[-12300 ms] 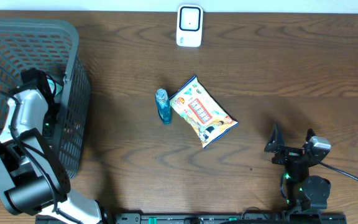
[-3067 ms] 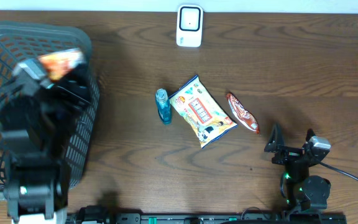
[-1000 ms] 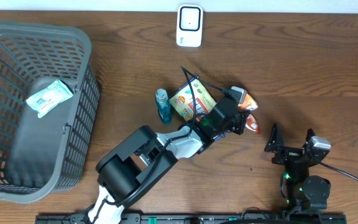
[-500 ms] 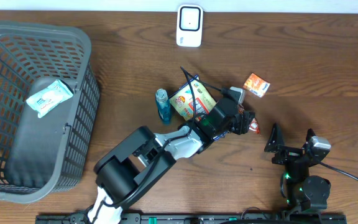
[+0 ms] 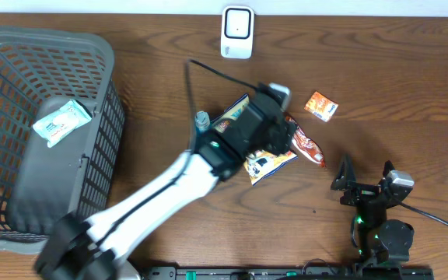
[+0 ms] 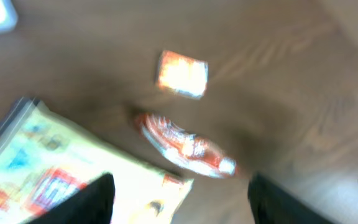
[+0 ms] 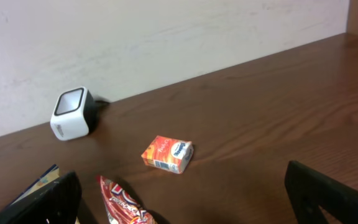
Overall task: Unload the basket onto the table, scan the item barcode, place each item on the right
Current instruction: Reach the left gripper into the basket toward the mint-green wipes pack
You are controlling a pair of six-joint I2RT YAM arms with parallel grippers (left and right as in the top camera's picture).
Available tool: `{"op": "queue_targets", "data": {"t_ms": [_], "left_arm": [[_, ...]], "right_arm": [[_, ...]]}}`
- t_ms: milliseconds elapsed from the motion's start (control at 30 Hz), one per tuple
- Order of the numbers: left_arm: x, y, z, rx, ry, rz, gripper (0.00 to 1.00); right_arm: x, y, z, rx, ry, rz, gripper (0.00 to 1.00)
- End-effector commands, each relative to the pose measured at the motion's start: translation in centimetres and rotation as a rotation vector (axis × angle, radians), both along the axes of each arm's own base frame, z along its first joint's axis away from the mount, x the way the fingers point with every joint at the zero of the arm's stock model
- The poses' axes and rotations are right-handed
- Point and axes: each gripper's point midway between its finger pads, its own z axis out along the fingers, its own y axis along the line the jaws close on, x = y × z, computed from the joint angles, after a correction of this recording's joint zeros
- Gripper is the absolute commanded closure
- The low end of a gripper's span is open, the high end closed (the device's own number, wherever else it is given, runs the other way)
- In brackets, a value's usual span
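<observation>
A small orange box [image 5: 321, 106] lies free on the table, right of the white scanner [image 5: 237, 33]. In the right wrist view a barcode shows on the side of the orange box [image 7: 168, 154]. My left gripper [image 6: 182, 202] is open with nothing between its fingers, hanging over the red wrapper [image 6: 185, 144] and the yellow snack bag [image 6: 48, 168]; this view is blurred. The left arm [image 5: 208, 152] covers part of the yellow bag [image 5: 264, 159]. My right gripper [image 7: 188, 199] rests open at the front right, facing the scanner [image 7: 73, 114].
A grey basket [image 5: 103, 70] at the left holds a white and green packet [image 5: 61, 120]. A blue bottle [image 5: 201, 120] stands beside the snack bag, half hidden by the left arm. The red wrapper [image 5: 303, 142] lies between the bag and the right gripper [image 5: 360, 187].
The left gripper opened and let go of the orange box, which now lies on the table. The left arm then rose and drew back to the left.
</observation>
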Motion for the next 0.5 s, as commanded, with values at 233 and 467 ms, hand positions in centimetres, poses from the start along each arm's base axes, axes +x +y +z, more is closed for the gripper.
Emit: {"op": "queue_targets", "data": {"t_ms": [233, 467], "left_arm": [[3.1, 21.0, 17.4, -0.067, -0.247, 0.611, 0.12], [-1.4, 37.0, 16.0, 0.012, -0.137, 1.105, 0.11]], "right_arm": [[0.0, 0.2, -0.1, -0.013, -0.001, 0.008, 0.01], [0.0, 0.2, -0.1, -0.013, -0.001, 0.008, 0.01]]}}
